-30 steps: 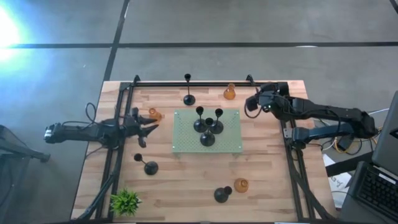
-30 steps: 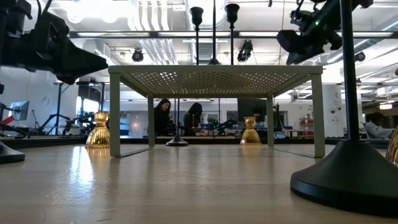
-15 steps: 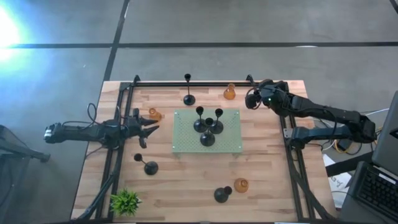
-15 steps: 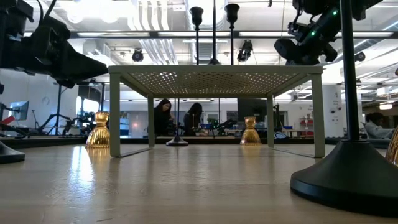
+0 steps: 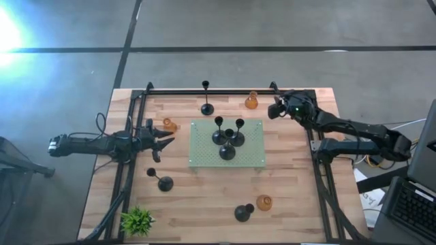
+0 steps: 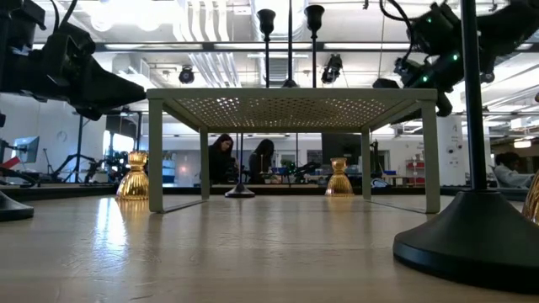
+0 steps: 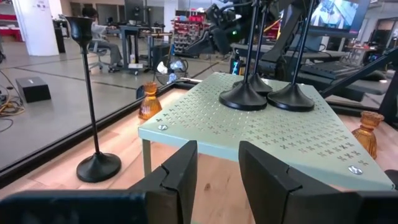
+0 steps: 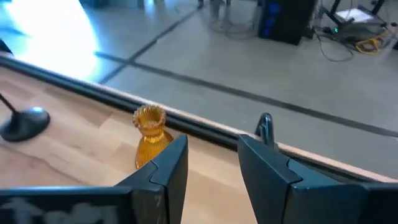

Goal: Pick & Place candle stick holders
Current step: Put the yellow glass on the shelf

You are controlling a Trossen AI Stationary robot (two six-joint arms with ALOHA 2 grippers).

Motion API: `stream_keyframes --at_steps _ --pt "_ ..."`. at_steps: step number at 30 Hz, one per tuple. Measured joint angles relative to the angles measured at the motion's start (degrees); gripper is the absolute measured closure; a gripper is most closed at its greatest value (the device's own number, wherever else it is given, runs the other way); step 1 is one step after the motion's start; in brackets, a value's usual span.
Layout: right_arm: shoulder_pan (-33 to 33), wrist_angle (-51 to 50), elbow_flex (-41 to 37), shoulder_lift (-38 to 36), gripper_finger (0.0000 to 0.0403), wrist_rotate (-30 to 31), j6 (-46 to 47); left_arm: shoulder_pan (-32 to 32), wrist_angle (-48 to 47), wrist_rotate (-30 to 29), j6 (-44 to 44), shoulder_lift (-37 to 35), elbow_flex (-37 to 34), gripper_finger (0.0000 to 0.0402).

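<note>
Three black candle stick holders [image 5: 227,138] stand on the pale green perforated stand [image 5: 251,153] at mid-table. On the wood stand more: a tall black one [image 5: 206,107] and an amber one [image 5: 251,102] at the far edge, an amber one [image 5: 168,125] at the left, a black one [image 5: 164,182] near left, and a black one [image 5: 242,212] beside an amber one [image 5: 264,202] at the near edge. My right gripper [image 5: 274,109] hovers open just right of the far amber holder [image 8: 149,138]. My left gripper [image 5: 163,141] waits open, left of the stand.
A small green plant [image 5: 137,221] sits at the near left corner. Black rails [image 5: 211,89] run along the table's far, left and right sides. Bare wood lies between the stand and the near edge. People sit in the room beyond [image 6: 221,156].
My right gripper has sunk and swung toward the table's far edge, ending close beside the far amber holder. No holder has moved.
</note>
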Motion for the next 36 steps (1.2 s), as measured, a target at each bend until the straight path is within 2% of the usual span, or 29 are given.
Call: stream_keyframes --at_steps 5,10,16,28,32,36 --pt "-3.5 9.4 -4.9 0.0 0.0268 -4.6 -3.0 0.0 0.0 0.0 0.0 0.0 0.0 0.028" --pt "-7.5 15.6 -8.0 0.3 0.0273 -12.4 -5.4 0.0 -0.1 0.0 0.0 0.0 -0.1 0.028" --pt "-12.1 18.2 -7.4 6.2 0.0267 -22.3 -7.4 0.0 -0.1 0.0 0.0 0.0 -0.1 0.028" --pt "-13.6 17.6 5.2 28.1 0.0228 -24.0 -12.8 0.0 0.1 0.0 0.1 0.0 -0.1 0.028" --pt "-13.7 16.5 7.3 31.1 0.0212 -26.8 -13.6 0.0 0.1 0.0 0.1 0.0 -0.1 0.028" --pt "-13.7 16.5 5.5 30.3 0.0191 -26.9 -13.8 0.0 0.1 0.0 0.1 0.0 -0.1 0.028"
